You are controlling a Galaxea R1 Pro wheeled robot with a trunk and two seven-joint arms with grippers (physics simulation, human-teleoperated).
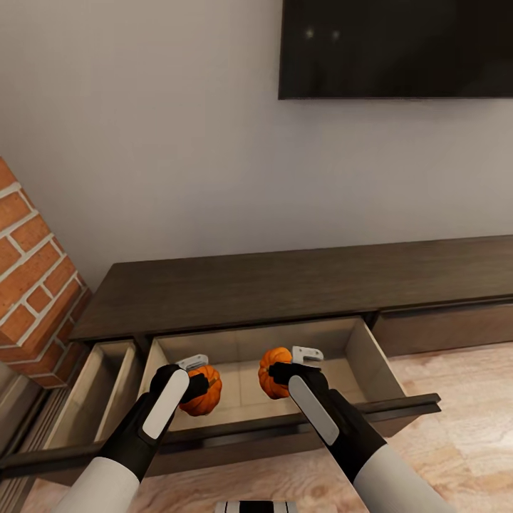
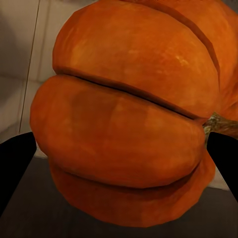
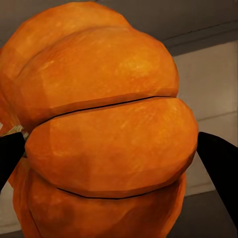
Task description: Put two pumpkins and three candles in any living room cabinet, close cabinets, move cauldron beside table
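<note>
1. Your left gripper has its fingers pinching one pumpkin above the cabinet's open middle drawer.
2. Your right gripper pinches the other pumpkin over that same drawer, just beside the first.

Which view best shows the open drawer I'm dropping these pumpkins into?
The head view: the open drawer shows whole, pale inside, with both pumpkins held over it. Each wrist view has a pumpkin close up, with slivers of pale panel behind it.
</note>
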